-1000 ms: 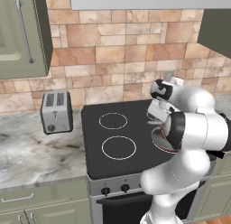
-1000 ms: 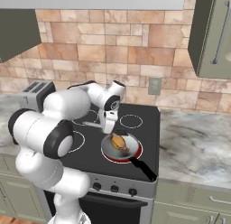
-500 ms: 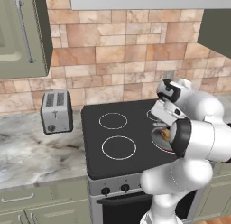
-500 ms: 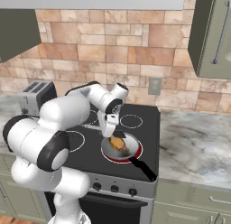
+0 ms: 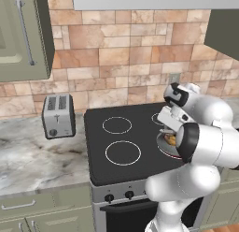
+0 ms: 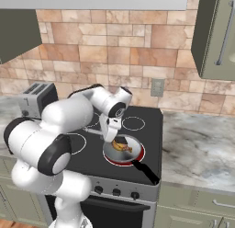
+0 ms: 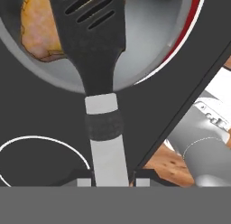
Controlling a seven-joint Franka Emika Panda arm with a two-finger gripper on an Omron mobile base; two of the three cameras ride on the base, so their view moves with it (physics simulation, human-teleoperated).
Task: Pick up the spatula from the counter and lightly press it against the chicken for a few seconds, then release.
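The pincer (image 7: 111,179) is clamped on the spatula (image 7: 96,78) at the pale end of its handle, and the slotted blade reaches out over the pan (image 7: 151,35).

The stove (image 5: 140,133) carries the largest risk. The pan sits toward its front right corner on a burner ringed red, with the pan's dark handle pointing out to the front edge. A push that is too hard or off vertical could slide or tip the pan toward that edge.

Inside the pan, the blade lies partly across the chicken (image 7: 38,33) and covers only one side of it. From the hand view I cannot tell whether it touches the meat. Coming down this far off-centre, the blade may skid off the chicken onto the pan floor. It may also shove the piece sideways instead of pressing it.

The grip is far back on a long handle, so load at the blade could lever the spatula and twist it between the fingers (image 7: 77,177).

The smallest risk is that letting go here would likely drop the spatula into the pan.
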